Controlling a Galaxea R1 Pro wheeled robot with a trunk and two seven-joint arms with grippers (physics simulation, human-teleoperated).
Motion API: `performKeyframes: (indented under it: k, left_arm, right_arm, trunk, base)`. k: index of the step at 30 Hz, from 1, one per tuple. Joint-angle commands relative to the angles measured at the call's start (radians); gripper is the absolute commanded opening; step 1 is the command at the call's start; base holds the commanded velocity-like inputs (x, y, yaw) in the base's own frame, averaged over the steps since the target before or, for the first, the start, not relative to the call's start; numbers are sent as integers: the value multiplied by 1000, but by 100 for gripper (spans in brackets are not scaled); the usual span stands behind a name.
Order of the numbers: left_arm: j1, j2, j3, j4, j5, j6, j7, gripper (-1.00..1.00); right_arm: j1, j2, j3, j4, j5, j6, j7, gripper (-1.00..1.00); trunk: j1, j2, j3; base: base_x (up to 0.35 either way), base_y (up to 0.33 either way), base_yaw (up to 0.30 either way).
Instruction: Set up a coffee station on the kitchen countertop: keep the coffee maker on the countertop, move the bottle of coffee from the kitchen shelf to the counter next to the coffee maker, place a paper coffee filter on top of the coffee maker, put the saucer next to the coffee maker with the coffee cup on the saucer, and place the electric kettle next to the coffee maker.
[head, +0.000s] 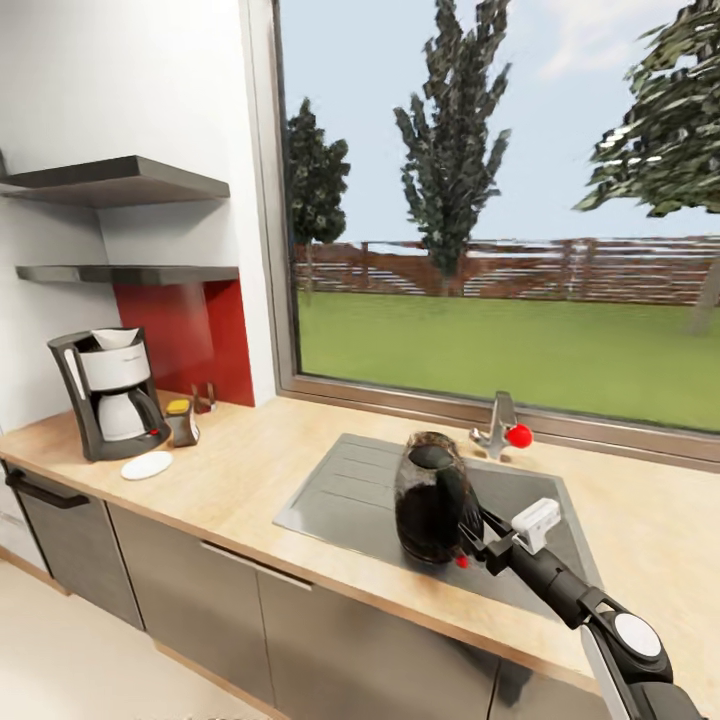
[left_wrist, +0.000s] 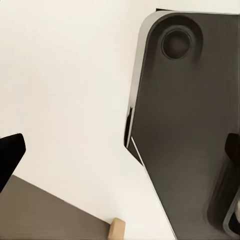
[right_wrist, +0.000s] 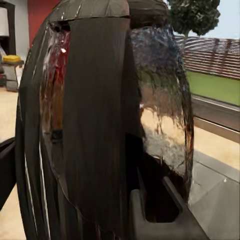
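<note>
- We see the right gripper (head: 478, 537) at the handle of the electric kettle (head: 432, 497), its jaws pinching that handle; the kettle stands or hangs just over the sink (head: 330, 490), and we cannot tell whether its base touches the basin.
- Risk 1: we judge that a tall, glossy kettle held only by its handle could swing or twist in the grip during transport, since the load sits to 1 side of the fingers.
- Risk 2: the faucet (head: 497, 425) with its red knob stands just behind the kettle; a lift angled backward could strike it.
- Risk 3: the coffee maker (head: 108, 395), already topped by a paper filter, the bottle of coffee (head: 181, 421) and the saucer (head: 147, 465) sit close together well to the left; a wide set-down could knock 1 of them.
- The left gripper's (left_wrist: 120, 150) fingertips sit far apart, so we read its jaws as spread and empty.
- Surface: a pale wooden countertop (head: 240, 470) over grey cabinets.
- Room: 2 wall shelves, a red backsplash and a large window onto lawn and trees.
</note>
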Motion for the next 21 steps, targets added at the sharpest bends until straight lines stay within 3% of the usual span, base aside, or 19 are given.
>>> performKeyframes:
  k: [1, 7, 21]
  left_arm:
    - [-1, 1, 7, 3, 6, -7, 0, 100]
    - [-1, -1, 10, 3, 7, -7, 4, 100]
    - [-2, -5, 14, 0, 11, -7, 12, 100]
  right_arm:
    - [0, 0, -1, 0, -8, -1, 5, -100]
    - [0, 0, -1, -1, -8, -1, 5, -100]
    - [0, 0, -1, -1, -8, -1, 5, -100]
  trunk:
    - [0, -1, -1]
    - [0, -1, 3]
    - [0, -1, 11]
  base:
    - [0, 0, 258]
    - [68, 65, 258]
    - [182, 249, 258]
